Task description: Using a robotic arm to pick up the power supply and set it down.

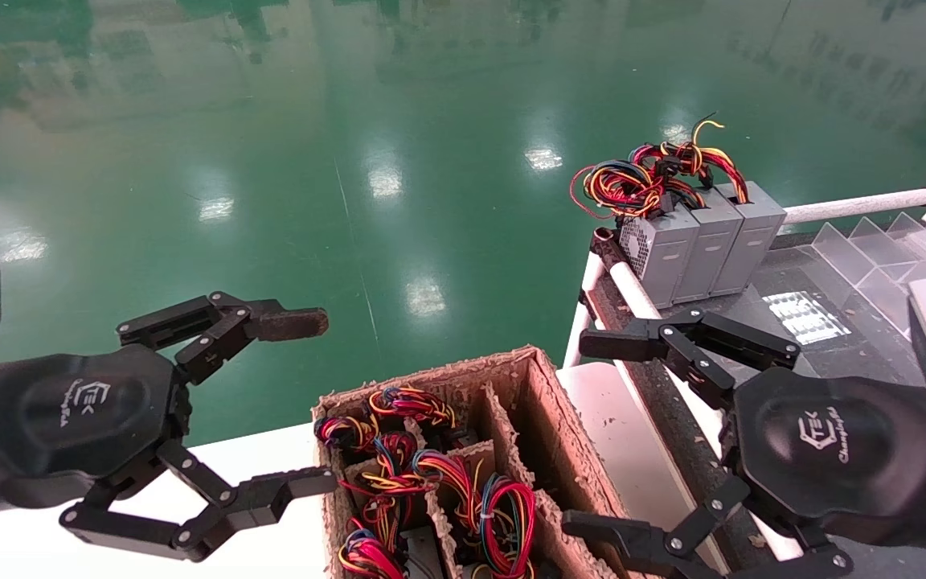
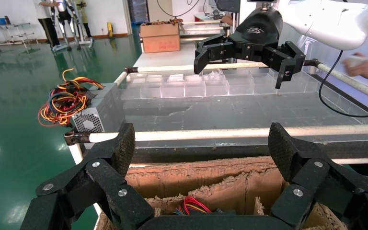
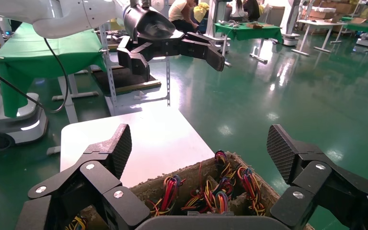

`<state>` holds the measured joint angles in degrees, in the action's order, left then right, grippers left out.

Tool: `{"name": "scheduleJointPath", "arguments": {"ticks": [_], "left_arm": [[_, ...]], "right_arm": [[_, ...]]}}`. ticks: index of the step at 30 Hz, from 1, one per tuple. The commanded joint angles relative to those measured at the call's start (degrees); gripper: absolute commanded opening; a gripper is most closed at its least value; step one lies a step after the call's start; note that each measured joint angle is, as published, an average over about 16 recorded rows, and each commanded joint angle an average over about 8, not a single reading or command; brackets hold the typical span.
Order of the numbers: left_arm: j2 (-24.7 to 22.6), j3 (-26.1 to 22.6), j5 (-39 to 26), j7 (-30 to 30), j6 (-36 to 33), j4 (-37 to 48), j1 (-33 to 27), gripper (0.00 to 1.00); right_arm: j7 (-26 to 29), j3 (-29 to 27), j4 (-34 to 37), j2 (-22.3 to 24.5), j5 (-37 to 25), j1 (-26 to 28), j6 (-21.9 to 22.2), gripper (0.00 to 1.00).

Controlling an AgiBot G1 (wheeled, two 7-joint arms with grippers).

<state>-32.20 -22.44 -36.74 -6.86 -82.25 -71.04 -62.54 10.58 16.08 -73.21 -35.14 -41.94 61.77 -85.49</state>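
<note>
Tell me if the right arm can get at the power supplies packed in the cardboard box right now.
Probably yes. The right pincer hangs open beside the cardboard box, whose top is uncovered, and the power supplies sit exposed under their wires. Only the cardboard dividers crowd the finger room.

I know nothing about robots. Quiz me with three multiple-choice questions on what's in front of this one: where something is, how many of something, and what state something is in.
1. Where do the grey power supplies stand?
A. On the green floor
B. On the dark table, at its far corner
C. Inside the cardboard box

2. How many stand there side by side?
A. Three
B. One
C. Six

3. How are the fingers of the right gripper and left gripper?
A. Both shut on wires
B. One open, one shut
C. Both open, holding nothing

Answers: 1 B, they line up by the white rail at the table's corner. 2 A, three grey boxes show in the head view. 3 C, each pair is spread wide with nothing between.
</note>
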Motion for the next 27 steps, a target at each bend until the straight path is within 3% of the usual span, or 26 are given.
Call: {"name": "scheduleJointPath", "arguments": {"ticks": [1,4,5,27], "left_arm": [[0.0,0.0,0.0,0.0,0.0,0.0,0.0,0.19],[0.0,0.0,0.0,0.0,0.0,0.0,0.0,0.12],[0.0,0.0,0.0,0.0,0.0,0.0,0.0,0.0],[0.0,0.0,0.0,0.0,0.0,0.0,0.0,0.0]], "right_arm": [[0.0,0.0,0.0,0.0,0.0,0.0,0.0,1.0],[0.0,0.0,0.0,0.0,0.0,0.0,0.0,1.0],[0.0,0.0,0.0,0.0,0.0,0.0,0.0,1.0],[0.0,0.0,0.0,0.0,0.0,0.0,0.0,1.0]]}}
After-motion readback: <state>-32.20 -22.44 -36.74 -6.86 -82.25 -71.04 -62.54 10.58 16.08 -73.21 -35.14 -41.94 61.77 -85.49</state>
